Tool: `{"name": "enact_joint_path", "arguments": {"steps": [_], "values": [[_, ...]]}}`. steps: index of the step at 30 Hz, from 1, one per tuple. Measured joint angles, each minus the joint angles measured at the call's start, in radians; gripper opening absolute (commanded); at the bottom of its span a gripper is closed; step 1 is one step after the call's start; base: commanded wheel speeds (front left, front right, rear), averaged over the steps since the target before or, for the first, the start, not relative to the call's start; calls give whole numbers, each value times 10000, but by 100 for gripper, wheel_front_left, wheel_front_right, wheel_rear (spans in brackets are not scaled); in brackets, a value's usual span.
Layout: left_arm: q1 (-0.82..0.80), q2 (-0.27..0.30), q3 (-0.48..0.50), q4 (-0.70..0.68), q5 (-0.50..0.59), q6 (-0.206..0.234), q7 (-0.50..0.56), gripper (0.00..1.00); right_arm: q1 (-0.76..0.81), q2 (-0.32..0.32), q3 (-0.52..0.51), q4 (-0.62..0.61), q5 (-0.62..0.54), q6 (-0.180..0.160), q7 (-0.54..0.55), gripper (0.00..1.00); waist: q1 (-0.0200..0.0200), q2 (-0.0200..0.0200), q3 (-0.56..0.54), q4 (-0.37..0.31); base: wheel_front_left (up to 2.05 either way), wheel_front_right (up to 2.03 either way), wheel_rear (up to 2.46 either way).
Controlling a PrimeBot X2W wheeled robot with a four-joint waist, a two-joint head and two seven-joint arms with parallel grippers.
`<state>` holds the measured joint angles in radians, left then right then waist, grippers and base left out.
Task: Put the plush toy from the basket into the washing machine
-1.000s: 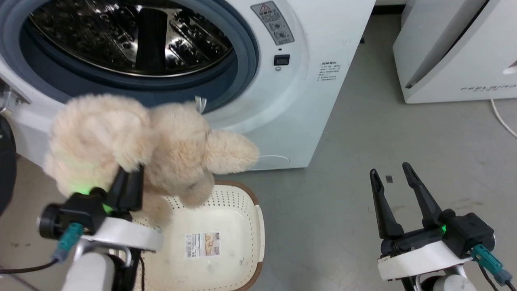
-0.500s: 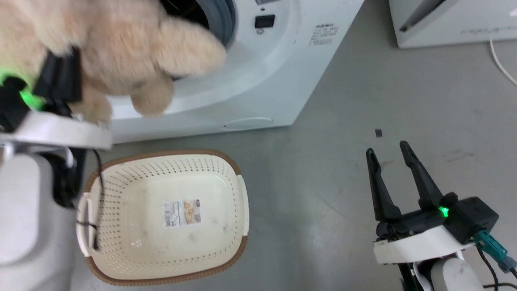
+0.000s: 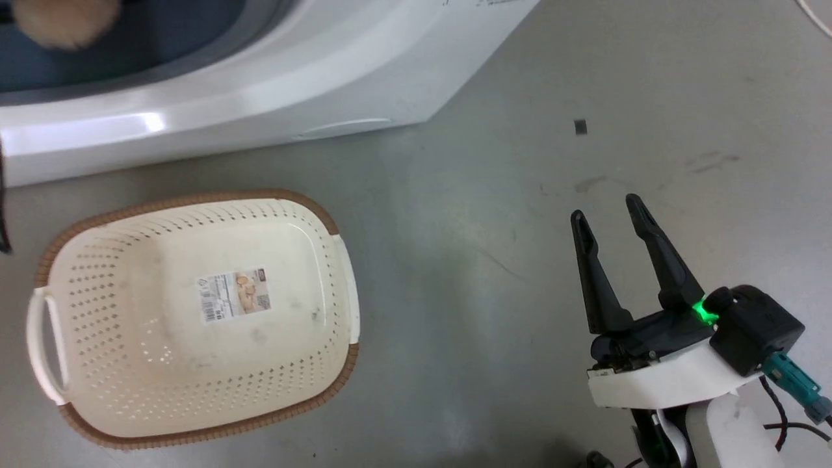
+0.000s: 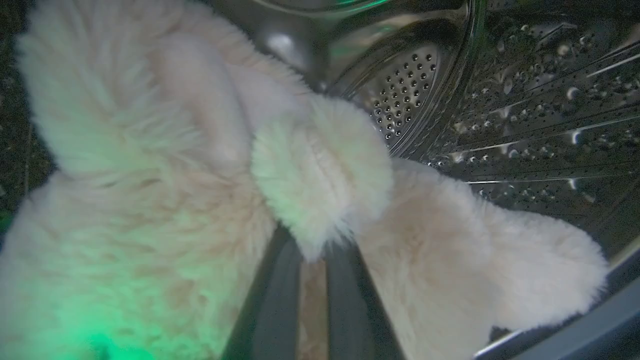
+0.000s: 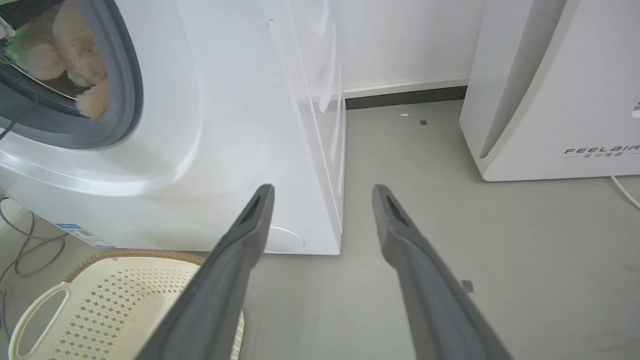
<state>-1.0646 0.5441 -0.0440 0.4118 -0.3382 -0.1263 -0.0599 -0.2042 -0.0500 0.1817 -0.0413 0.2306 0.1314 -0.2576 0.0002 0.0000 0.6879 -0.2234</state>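
The plush toy (image 4: 165, 200), fluffy and cream-beige, is inside the washing machine's shiny steel drum (image 4: 525, 100). My left gripper (image 4: 312, 250) is shut on the plush toy, with fur bulging over its dark fingers (image 4: 270, 310). The right wrist view shows the toy (image 5: 65, 55) within the grey door seal of the white washing machine (image 5: 225, 125). A tuft of the toy (image 3: 62, 23) peeks in at the head view's top left. The cream basket (image 3: 188, 199) lies on the floor below the washer (image 3: 260, 97), holding nothing but its label sticker (image 3: 234, 296). My right gripper (image 3: 608, 218) stands open over bare floor.
A white FEELBIRD-marked appliance (image 5: 550, 100) stands to the right of the washer, with a grey floor strip (image 5: 400, 165) between them. A white cable (image 5: 622, 192) lies by the appliance. Dark cables (image 5: 25, 250) trail left of the basket (image 5: 125, 300).
My left gripper has carried the plush toy from above the basket and into the drum opening. The head camera has tilted down, shifting the whole picture. The right gripper stays open.
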Motion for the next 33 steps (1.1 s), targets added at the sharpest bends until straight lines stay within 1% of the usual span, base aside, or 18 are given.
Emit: {"name": "enact_joint_path", "arguments": {"steps": [2,7,12,14,21,23,24,28,33], "values": [[-568,199,-107,345,-2,0,48,0,-62,0,12,-29,29,0,0,100,0,0,234,-88,0,0,0],[-1718,424,-477,1402,-44,0,207,0,-203,0,73,-69,159,0,0,100,0,0,713,-224,0,0,0],[-1969,589,-1699,2437,-458,6,968,0,-365,0,115,-94,188,0,0,100,0,-1,1014,-257,0,0,0],[-2082,784,-2301,2573,-690,6,1049,0,-407,0,125,-94,188,0,0,100,-1,0,1073,-246,0,0,0],[-2527,1250,-3774,3126,-1682,4,1306,0,-538,0,128,-58,186,0,0,100,-1,0,1079,-167,0,0,0],[-2592,1335,-4079,3275,-1946,4,1223,0,-558,0,127,-44,186,0,0,100,-1,0,1015,-151,0,0,0],[-2609,1354,-4188,3381,-2025,2,1081,100,-565,0,121,-42,184,0,0,100,-1,0,971,-146,0,0,0],[-2565,1369,-4606,3931,-2205,-21,476,100,-569,0,67,2,157,0,0,100,-1,0,699,-99,0,0,0],[-1995,1170,-5079,4468,-2614,-50,-334,100,-562,0,-71,136,100,0,0,100,-1,0,81,17,0,0,0]]}}
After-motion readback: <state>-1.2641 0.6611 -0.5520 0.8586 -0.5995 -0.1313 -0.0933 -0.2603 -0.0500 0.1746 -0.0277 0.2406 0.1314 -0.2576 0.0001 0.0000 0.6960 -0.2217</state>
